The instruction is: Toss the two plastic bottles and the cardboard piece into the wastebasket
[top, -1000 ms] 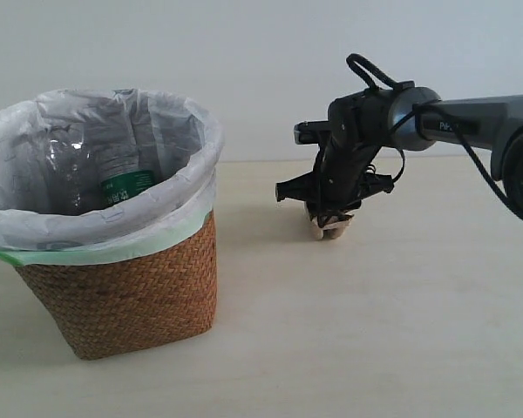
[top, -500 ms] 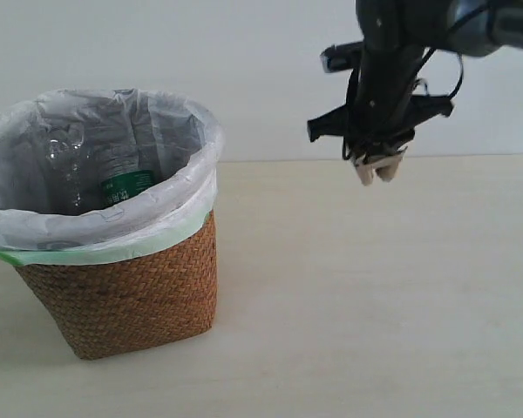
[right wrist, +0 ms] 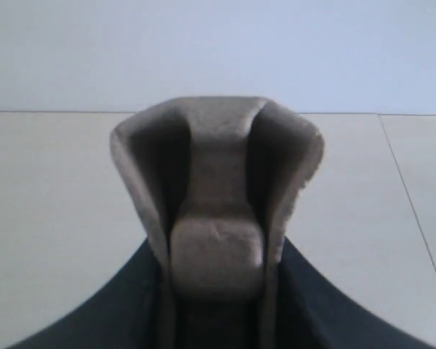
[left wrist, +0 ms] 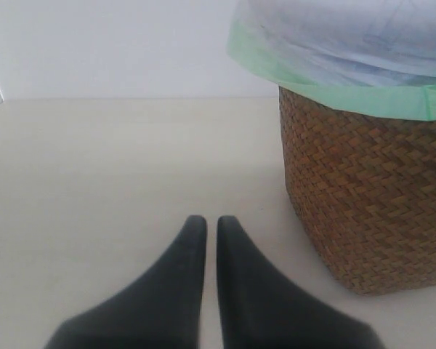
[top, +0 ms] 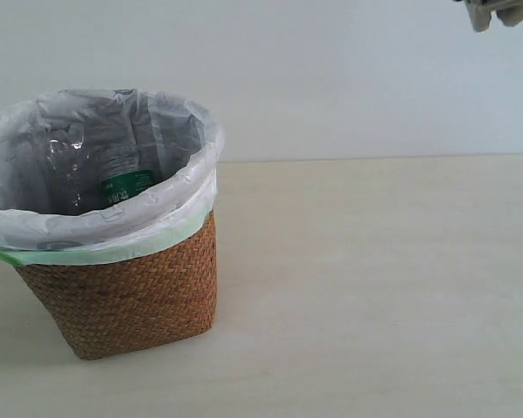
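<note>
The woven wastebasket (top: 126, 296) stands at the left, lined with a white bag. Inside it lie two clear plastic bottles; one shows a green-white label (top: 126, 185), the other (top: 65, 170) is only faintly visible. The tan cardboard piece (right wrist: 216, 196) is held between my right gripper's (right wrist: 216, 291) dark fingers, shut on it. In the exterior view only its lower tip (top: 495, 12) shows at the top right edge, high above the table; the arm is out of frame. My left gripper (left wrist: 205, 227) is shut and empty, low over the table beside the wastebasket (left wrist: 370, 196).
A pale table (top: 375, 287) stretches right of the basket, with a white wall behind it. The table's far edge meets the wall just behind the basket's rim.
My right gripper has risen steeply with the cardboard piece, from just above the table to the top right edge of the exterior view. The basket and bottles have not moved.
</note>
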